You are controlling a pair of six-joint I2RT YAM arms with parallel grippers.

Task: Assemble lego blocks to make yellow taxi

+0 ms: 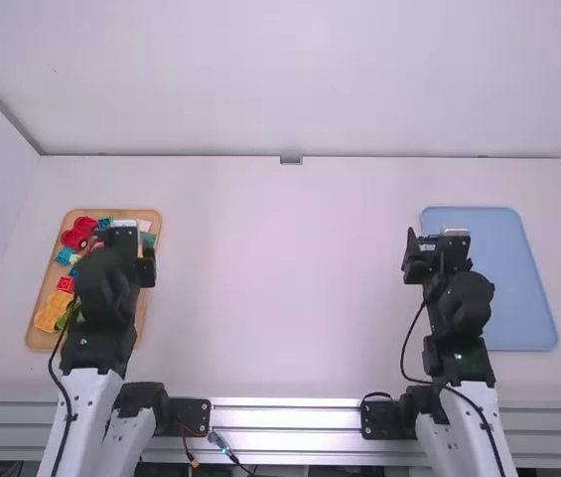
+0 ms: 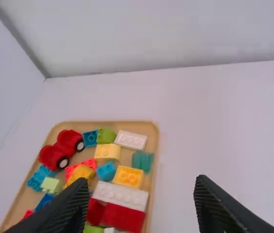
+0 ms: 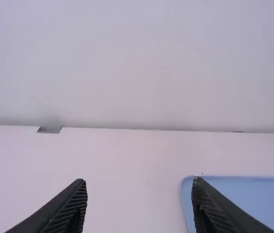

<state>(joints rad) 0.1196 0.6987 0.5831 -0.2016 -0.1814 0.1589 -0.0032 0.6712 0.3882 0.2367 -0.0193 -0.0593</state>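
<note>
Jaws of the left gripper (image 2: 141,180) and right gripper (image 3: 139,181) stand apart, unloaded. Below and beyond the left jaws, the wooden tray (image 2: 151,127) holds the red wheeled base (image 2: 53,156) and yellow blocks (image 2: 107,152). Step in hand: probably part selection, before assembly. Next move: lower the left jaws, align them across the base, then close, avoiding neighbouring blocks.

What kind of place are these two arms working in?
Probably a robot test or data-collection cell: a bare metal rail runs along the near side of a white table, with plain pale walls around it and a wooden tray of toy building blocks laid out.
</note>
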